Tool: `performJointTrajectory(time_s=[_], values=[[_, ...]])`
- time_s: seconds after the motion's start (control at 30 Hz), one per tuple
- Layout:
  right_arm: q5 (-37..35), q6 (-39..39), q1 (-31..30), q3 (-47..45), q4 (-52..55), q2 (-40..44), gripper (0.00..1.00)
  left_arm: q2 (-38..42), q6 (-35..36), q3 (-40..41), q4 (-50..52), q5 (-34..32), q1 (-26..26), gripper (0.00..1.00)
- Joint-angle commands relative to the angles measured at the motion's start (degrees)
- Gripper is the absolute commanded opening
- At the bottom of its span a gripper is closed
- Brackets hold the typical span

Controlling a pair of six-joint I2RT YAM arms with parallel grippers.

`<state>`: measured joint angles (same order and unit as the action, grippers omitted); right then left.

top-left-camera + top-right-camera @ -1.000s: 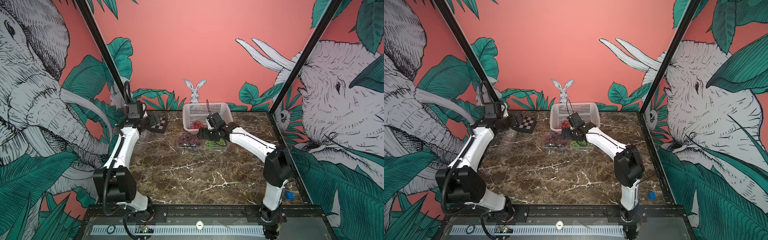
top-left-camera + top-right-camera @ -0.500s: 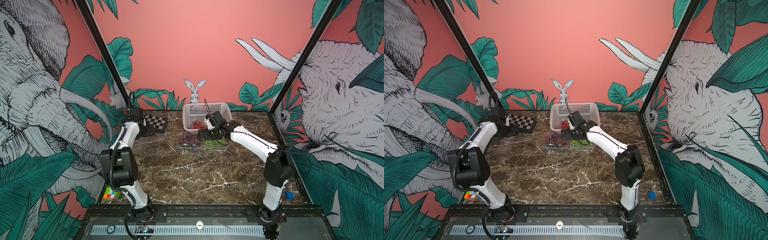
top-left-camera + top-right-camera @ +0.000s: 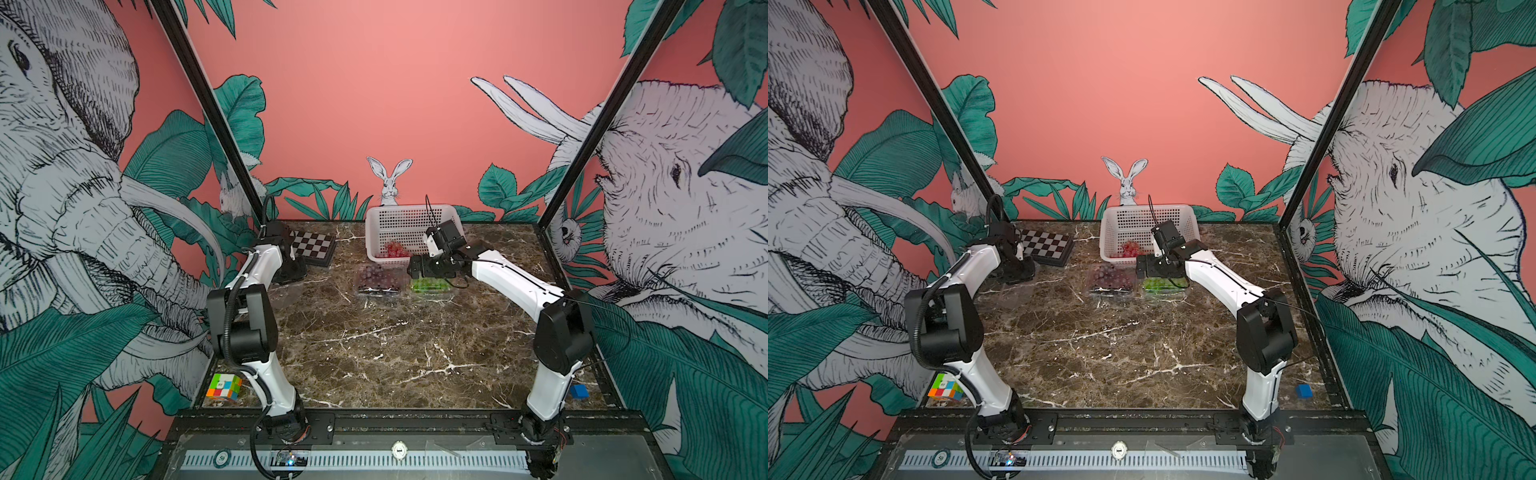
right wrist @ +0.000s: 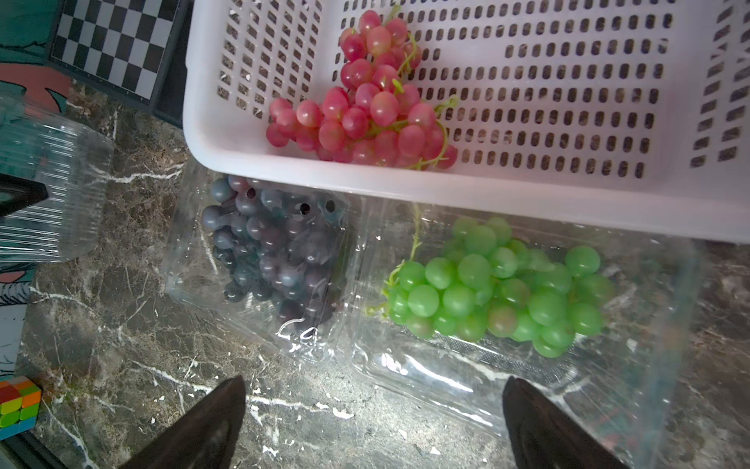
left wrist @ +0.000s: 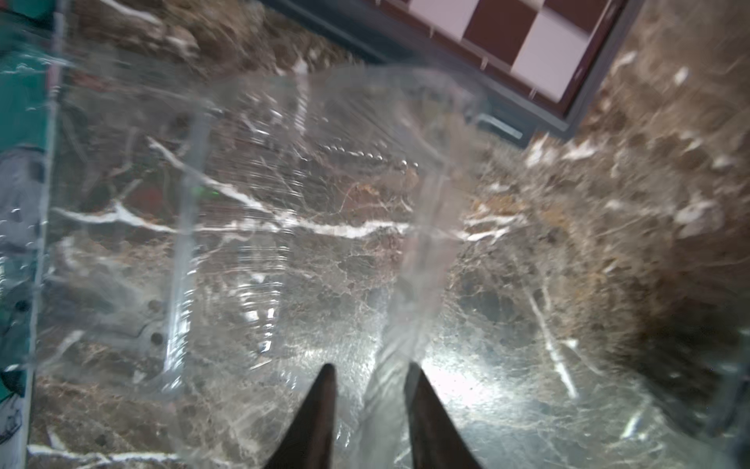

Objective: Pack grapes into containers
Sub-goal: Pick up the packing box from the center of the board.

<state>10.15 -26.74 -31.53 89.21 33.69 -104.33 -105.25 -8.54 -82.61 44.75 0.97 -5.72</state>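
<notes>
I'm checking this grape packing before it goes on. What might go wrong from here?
1. The left gripper straddles only a thin wall of the empty box; it may slip or buckle when pulled.
2. That box lies close to the chessboard and could snag it.
3. The red grapes lie against the near wall of the basket, awkward for the open right gripper.

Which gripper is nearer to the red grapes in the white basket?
Right. The right gripper hangs in front of the white basket holding the red grapes; the left gripper is farther off, at the empty container beside the chessboard.
</notes>
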Motion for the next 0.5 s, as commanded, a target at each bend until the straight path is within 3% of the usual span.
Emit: performJointTrajectory(time_s=[0.0, 0.37, 0.47], values=[[1.13, 0.37, 1.31, -0.63, -0.12, 3.08, 0.98, -0.14, -1.21, -0.79, 1.75, 2.08, 0.02, 0.26], [5.55, -2.01, 3.65, 2.07, -0.28, 0.42, 0.98, 6.34, -2.19, -0.5, 1.19, 5.76, 0.17, 0.0], [6.42, -2.78, 4.01, 2.24, -0.68, 0.27, 0.98, 7.8, -2.34, -1.33, 2.16, 6.61, 0.13, 0.0]])
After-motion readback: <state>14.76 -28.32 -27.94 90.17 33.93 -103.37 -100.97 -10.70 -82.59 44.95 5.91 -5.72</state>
